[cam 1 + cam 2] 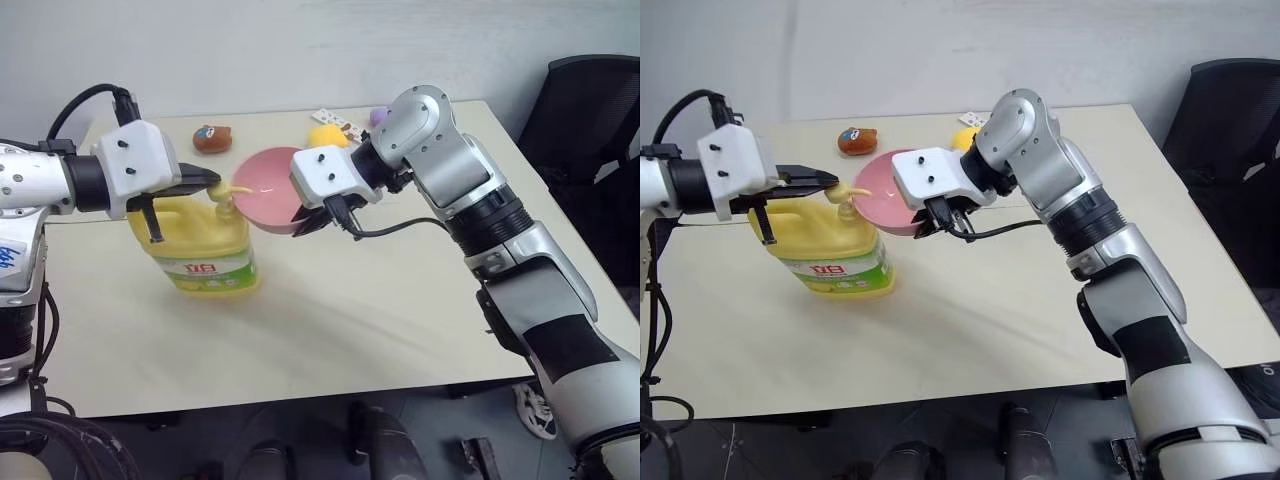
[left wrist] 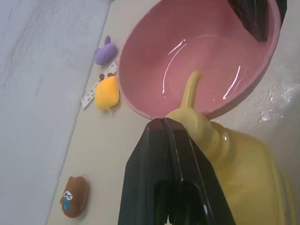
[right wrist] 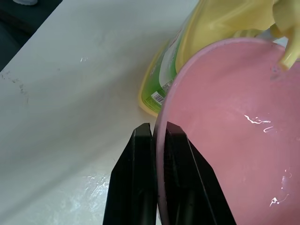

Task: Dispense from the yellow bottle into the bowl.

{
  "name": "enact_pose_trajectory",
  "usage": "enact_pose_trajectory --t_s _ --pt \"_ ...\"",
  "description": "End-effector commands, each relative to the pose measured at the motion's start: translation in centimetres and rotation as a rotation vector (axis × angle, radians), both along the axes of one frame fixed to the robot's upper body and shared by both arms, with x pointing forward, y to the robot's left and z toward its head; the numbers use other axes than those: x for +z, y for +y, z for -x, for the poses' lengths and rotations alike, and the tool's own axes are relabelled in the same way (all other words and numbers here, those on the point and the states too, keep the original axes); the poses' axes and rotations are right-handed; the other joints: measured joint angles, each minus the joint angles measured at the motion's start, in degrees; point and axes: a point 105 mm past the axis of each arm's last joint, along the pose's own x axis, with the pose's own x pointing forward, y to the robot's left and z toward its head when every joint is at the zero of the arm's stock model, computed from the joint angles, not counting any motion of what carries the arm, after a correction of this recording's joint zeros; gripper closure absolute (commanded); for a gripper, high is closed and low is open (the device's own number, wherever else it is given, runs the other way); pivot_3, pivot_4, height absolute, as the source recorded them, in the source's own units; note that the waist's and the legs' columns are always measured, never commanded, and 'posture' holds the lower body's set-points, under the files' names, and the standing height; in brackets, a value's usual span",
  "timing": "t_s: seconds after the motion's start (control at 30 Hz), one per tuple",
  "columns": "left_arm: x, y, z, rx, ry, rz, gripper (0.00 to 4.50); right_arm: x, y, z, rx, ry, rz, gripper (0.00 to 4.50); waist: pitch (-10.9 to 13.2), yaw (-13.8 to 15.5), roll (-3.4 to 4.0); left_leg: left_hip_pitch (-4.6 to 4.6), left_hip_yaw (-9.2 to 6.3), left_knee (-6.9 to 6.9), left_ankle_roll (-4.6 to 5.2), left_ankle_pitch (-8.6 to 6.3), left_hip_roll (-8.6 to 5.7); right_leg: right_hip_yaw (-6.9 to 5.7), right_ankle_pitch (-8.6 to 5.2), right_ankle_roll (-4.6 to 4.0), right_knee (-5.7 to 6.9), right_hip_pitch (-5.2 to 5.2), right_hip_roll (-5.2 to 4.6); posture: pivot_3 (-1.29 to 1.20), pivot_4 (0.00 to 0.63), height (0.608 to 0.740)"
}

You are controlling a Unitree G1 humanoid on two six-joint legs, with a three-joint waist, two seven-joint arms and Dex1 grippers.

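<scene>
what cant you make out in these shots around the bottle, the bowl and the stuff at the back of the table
- Yellow bottle: the red label lettering is too small to read in the head views.
- Pink bowl: the right wrist view cuts off its far side; whether any liquid has landed inside is unclear.
- Card at the back: the right gripper and its arm partly cover it.
- Pump top: the left gripper partly hides it in the left wrist view.

Even, bright indoor light falls from overhead on the pale table [image 1: 330, 330], leaving only soft, short shadows beneath the yellow bottle [image 1: 200, 245] and the raised pink bowl [image 1: 265, 190]. Thin white glare streaks curve across the bowl's glossy inside in the left wrist view, and speckled reflections glint on the tabletop near it. Both wrist views run soft, with the closest black fingers [image 2: 168, 183] and the bottle's body blurred. The head views stay sharp, darkening toward the floor at the near edge.
</scene>
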Motion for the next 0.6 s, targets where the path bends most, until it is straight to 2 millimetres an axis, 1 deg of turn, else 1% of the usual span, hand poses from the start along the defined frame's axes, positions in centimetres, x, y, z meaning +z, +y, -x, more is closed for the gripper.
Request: enact_pose_trajectory --t_s 0.03,0.1,0.13,0.17,0.2,0.27,0.33,0.43,0.5,0.6 --pt "-7.4 0.5 -0.4 0.021 0.235 -0.15 4.48 1.0 0.4 1.4 0.078 -0.015 0.022 4.5 -0.02 -0.01 0.04 0.0 0.0 -0.01 0.0 0.0 0.0 0.01 0.0 0.0 0.01 0.05 0.0 0.0 0.15 0.74" --pt "-8.1 1.0 -0.4 0.023 0.233 -0.195 4.48 1.1 0.5 1.5 0.079 -0.011 0.019 4.5 -0.05 -0.01 0.09 0.1 -0.01 -0.1 0.01 -0.01 0.01 0.03 -0.01 -0.01 -0.02 0.26 0.01 0.0 0.15 0.74" --pt "-8.4 1.1 -0.4 0.022 0.235 -0.203 4.48 1.1 0.5 1.5 0.08 -0.01 0.017 4.5 -0.05 -0.01 0.09 0.27 -0.01 -0.18 0.02 -0.01 0.01 0.04 -0.01 -0.02 -0.05 0.38 0.01 0.0 0.15 0.74" --pt "-8.5 1.1 -0.4 0.02 0.234 -0.202 4.48 1.1 0.5 1.5 0.081 -0.009 0.016 4.5 -0.08 -0.01 0.11 0.67 -0.02 -0.38 0.04 -0.02 0.02 0.08 -0.03 -0.04 -0.14 0.69 0.03 0.0 0.15 0.74" --pt "-8.3 1.0 -0.4 0.019 0.234 -0.184 4.48 1.2 0.6 1.5 0.081 -0.009 0.015 4.5 -0.11 -0.02 0.12 0.94 -0.03 -0.54 0.06 -0.03 0.03 0.11 -0.05 -0.06 -0.18 0.88 0.03 0.0 0.15 0.74" --pt "-7.4 0.7 -0.7 0.026 0.225 -0.123 4.48 1.2 0.6 1.6 0.08 -0.007 0.013 4.5 -0.12 0.0 0.14 0.96 -0.09 -0.55 0.07 -0.04 0.04 0.18 -0.06 -0.06 -0.17 0.86 0.03 0.0 0.15 0.74" --pt "-6.0 0.3 -0.9 0.032 0.217 -0.036 4.48 1.1 0.5 1.6 0.081 -0.006 0.013 4.5 -0.12 0.01 0.14 0.97 -0.09 -0.55 0.08 -0.04 0.04 0.2 -0.06 -0.06 -0.16 0.86 0.03 0.0 0.15 0.74" --pt "-2.3 -0.6 -1.1 0.026 0.223 0.204 4.48 1.0 0.4 1.7 0.083 0.0 0.01 4.5 -0.12 0.4 0.14 0.95 -0.09 -0.53 0.09 -0.03 0.03 0.21 -0.05 -0.06 -0.15 0.85 0.03 0.0 0.15 0.74" --pt "-0.3 -0.9 -0.8 0.014 0.238 0.313 4.48 0.9 0.4 1.7 0.083 0.005 0.003 4.5 -0.08 0.54 0.07 0.91 -0.09 -0.44 0.1 -0.03 0.03 0.19 -0.04 -0.04 -0.16 0.76 0.05 0.0 0.15 0.74" --pt "2.5 -0.7 0.4 -0.018 0.271 0.427 3.92 0.6 0.3 1.6 0.074 0.015 -0.01 4.5 -0.03 0.66 0.0 0.81 -0.09 -0.4 0.09 -0.03 0.04 0.07 -0.04 -0.04 -0.2 0.6 0.06 0.0 0.15 0.74"
